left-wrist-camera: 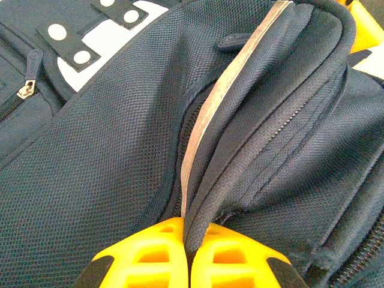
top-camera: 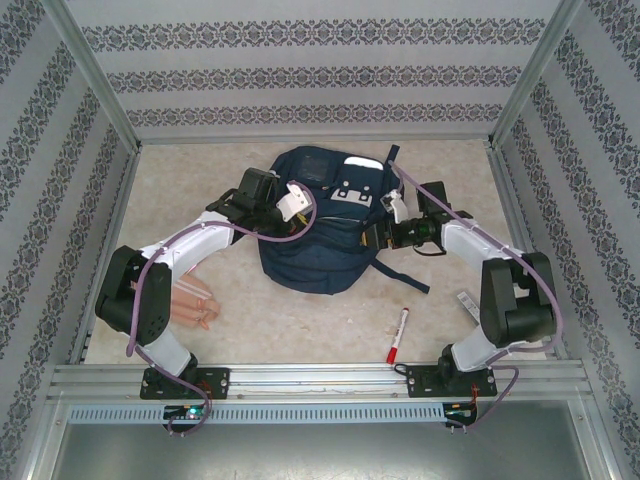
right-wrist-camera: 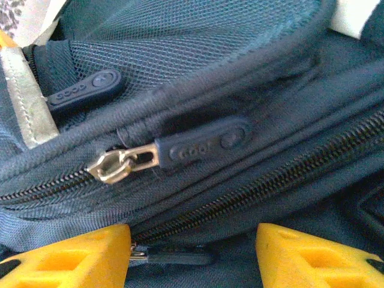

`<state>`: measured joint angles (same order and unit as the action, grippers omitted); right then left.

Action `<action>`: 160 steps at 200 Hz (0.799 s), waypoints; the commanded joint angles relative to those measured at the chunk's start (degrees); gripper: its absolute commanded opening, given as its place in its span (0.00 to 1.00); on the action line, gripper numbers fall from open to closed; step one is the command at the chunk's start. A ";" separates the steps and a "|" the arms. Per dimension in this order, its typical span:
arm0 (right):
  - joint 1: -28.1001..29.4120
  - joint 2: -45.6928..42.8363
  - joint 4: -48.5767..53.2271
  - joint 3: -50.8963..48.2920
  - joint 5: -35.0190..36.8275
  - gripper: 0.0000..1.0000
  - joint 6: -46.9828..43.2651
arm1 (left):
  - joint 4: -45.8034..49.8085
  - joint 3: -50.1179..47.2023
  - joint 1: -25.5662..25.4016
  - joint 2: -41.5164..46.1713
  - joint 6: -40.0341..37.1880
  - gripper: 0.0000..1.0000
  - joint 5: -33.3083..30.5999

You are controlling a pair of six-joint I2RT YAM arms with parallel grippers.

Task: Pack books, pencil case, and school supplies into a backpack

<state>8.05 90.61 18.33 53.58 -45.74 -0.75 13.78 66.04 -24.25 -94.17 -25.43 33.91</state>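
Currently the large navy-blue fabric backpack [top-camera: 305, 255] with white square patches is lying flat toward the far middle of the speckled beige table [top-camera: 450, 170], between the two arms. Left gripper [left-wrist-camera: 189, 246] is clamping tight on a raised fold of the backpack's woven fabric, right along a pale reflective stripe [left-wrist-camera: 207, 114] that is running up beside a zipper (yellow fingers [left-wrist-camera: 150, 255] pressed together, cloth squeezed between them). In the top view that gripper is sitting at the backpack's upper left side. Right gripper [right-wrist-camera: 192, 258] is hovering over the backpack's zipper rows with its yellow fingers [right-wrist-camera: 72, 258] spread apart, gripping nothing. A dark zipper pull [right-wrist-camera: 174, 257] is lying in the gap between them, and a brass-coloured slider [right-wrist-camera: 117, 165] with a dark rubber tab is sitting just above. Soft peach-pink ribbed pencil case [top-camera: 197, 305] is lying on the table by the left arm's elbow, well apart from the backpack. Slim white-and-red marker pen [top-camera: 398, 335] is lying on the table toward the near right, also apart from the backpack.
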 commanded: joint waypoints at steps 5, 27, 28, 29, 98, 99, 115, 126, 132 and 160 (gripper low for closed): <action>1.81 1.35 3.31 3.50 -2.72 0.57 -10.72 | -1.71 3.18 0.46 1.07 1.76 0.00 4.38; 1.89 0.64 5.21 3.33 -7.45 0.56 -14.34 | -2.75 2.86 0.60 1.18 2.55 0.00 4.40; 1.88 0.59 5.22 3.31 -7.62 0.56 -14.40 | -2.77 2.86 0.56 1.18 2.56 0.00 4.45; 1.79 0.56 5.27 3.29 -7.79 0.56 -14.51 | -2.70 2.91 0.58 1.18 2.57 0.00 4.47; 2.07 -2.87 14.21 0.22 -2.99 0.54 -48.84 | 0.25 3.79 0.59 1.62 -0.90 0.00 5.13; 2.06 -2.88 14.20 0.17 -2.84 0.54 -49.14 | 0.31 3.77 0.60 1.67 -0.96 0.00 5.12; 1.83 -2.22 14.46 1.02 -0.76 0.50 -52.23 | 0.16 3.36 0.54 2.03 -1.20 0.00 5.15; 2.02 -1.54 13.52 1.66 1.49 0.47 -50.98 | -0.45 2.96 0.57 2.05 -1.07 0.00 5.41; 2.14 -1.18 13.53 1.95 2.70 0.45 -50.96 | -0.55 2.87 0.61 2.00 -1.03 0.00 5.46; 3.53 -2.14 12.40 0.34 6.56 0.36 -55.66 | -1.82 2.11 0.60 2.01 -0.05 0.00 5.21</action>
<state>10.31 88.99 30.59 54.89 -43.55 -48.95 15.07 66.65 -23.62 -94.17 -26.46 35.97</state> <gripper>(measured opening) 0.404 0.057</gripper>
